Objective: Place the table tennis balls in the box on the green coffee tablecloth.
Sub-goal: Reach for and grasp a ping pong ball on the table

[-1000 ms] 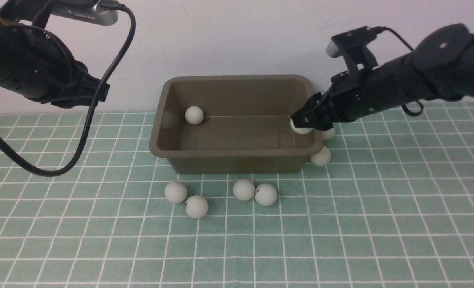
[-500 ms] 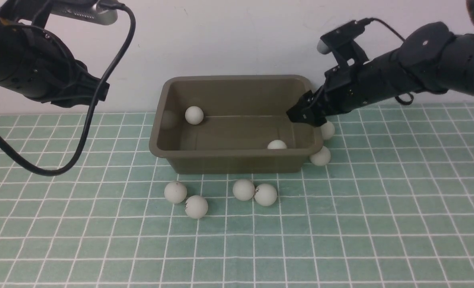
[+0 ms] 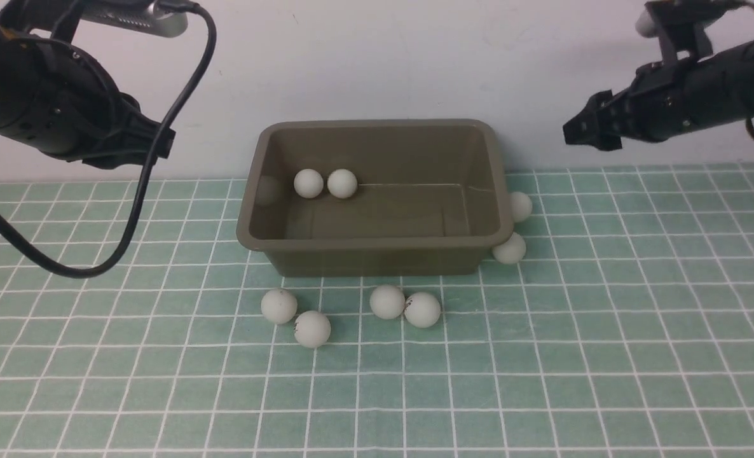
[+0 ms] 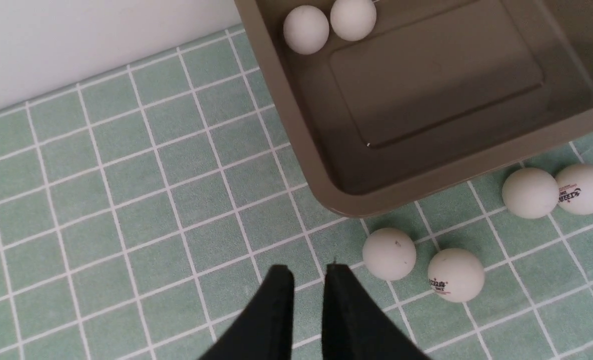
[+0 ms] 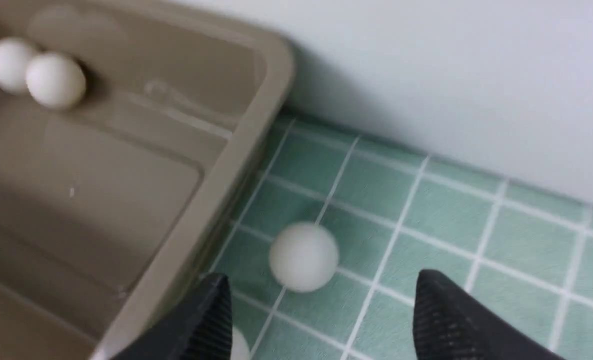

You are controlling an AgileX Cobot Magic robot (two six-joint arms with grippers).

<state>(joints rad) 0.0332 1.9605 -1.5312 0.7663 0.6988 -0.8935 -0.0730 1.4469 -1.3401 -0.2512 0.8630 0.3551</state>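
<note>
The olive-brown box (image 3: 377, 259) stands on the green checked tablecloth (image 3: 542, 356) and holds two table tennis balls (image 3: 308, 182) (image 3: 342, 183) side by side at its far left. Several balls lie on the cloth: two pairs in front of the box (image 3: 279, 305) (image 3: 423, 309) and two by its right wall (image 3: 520, 206) (image 3: 510, 249). My right gripper (image 3: 583, 130) is open and empty, raised to the right of the box; in the right wrist view (image 5: 321, 290) a ball (image 5: 304, 256) lies below it. My left gripper (image 4: 309, 272) is shut and empty, high at the left.
A pale wall runs close behind the box. The left arm's black cable (image 3: 129, 210) hangs down over the cloth's left side. The left wrist view shows the box's near left corner (image 4: 336, 205) and the four balls (image 4: 389, 253) (image 4: 455, 275) in front of it.
My right gripper opened and let its ball drop into the box, then rose and drew back to the right. That ball rolled across to rest beside the first one.
</note>
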